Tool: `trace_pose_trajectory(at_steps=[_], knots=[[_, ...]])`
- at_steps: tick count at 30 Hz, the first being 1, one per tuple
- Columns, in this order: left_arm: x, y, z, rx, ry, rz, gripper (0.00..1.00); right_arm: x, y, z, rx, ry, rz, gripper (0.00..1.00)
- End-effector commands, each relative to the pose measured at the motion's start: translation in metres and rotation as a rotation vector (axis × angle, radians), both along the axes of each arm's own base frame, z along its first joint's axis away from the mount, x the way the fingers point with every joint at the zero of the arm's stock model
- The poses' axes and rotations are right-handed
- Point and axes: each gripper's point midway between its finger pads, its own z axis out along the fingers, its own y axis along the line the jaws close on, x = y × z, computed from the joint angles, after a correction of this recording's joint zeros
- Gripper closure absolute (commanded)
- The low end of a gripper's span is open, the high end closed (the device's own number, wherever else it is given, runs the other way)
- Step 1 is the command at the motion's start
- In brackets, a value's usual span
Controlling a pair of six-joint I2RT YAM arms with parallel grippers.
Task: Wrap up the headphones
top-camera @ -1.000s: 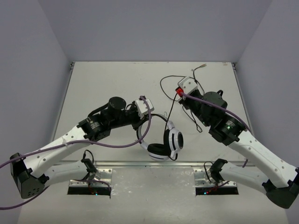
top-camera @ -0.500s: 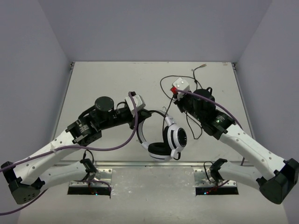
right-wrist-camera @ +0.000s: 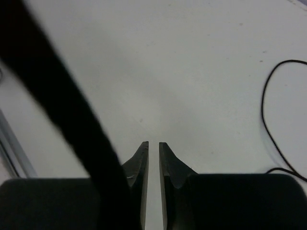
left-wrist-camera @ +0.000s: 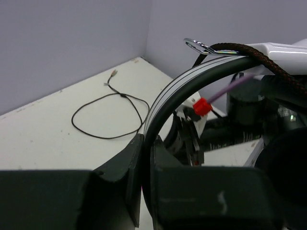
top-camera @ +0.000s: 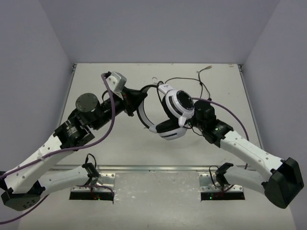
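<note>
The headphones (top-camera: 176,106) hang in the air over the middle of the table, white-and-black ear cups stacked to the right. My left gripper (top-camera: 136,98) is shut on the thin black headband (left-wrist-camera: 169,98), which runs up from between the jaws (left-wrist-camera: 146,143). The long black cord (top-camera: 184,79) trails over the back of the table to its plug (top-camera: 207,68). In the top view the ear cups hide my right gripper. In the right wrist view the right gripper (right-wrist-camera: 153,146) is open by a narrow gap with only bare table between the fingers. A blurred black band (right-wrist-camera: 62,96) crosses its left side.
Purple cables run along both arms (top-camera: 111,112). The right arm's wrist (top-camera: 205,113) sits right beside the lower ear cup. Grey walls close in the table (top-camera: 96,143) at back and sides. A loop of cord (left-wrist-camera: 110,120) lies flat near the back corner.
The left arm has lifted the headphones up and toward the back. The right arm has swung left, close under the ear cups, and its jaws have parted slightly.
</note>
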Motion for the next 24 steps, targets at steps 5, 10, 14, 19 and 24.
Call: trace_pose_trajectory(at_steps=[5,10,14,19,24], knots=[[-0.007,0.058,0.128,-0.525,-0.057,0.185,1.0,-0.04,0.042,0.022,0.314,0.022,0.26,0.99],[0.028,0.089,0.137,-0.59,0.01,0.474,1.0,-0.059,0.057,0.008,0.402,0.122,0.368,0.98],[0.061,0.094,0.137,-0.464,0.046,0.676,1.0,-0.084,0.057,-0.007,0.454,0.164,0.423,0.99],[0.149,0.101,0.104,-0.298,0.138,0.874,1.0,-0.106,0.058,-0.019,0.316,0.074,0.371,0.99],[0.195,0.105,0.061,-0.165,0.181,0.894,1.0,-0.117,0.046,-0.021,0.184,-0.005,0.304,0.99]])
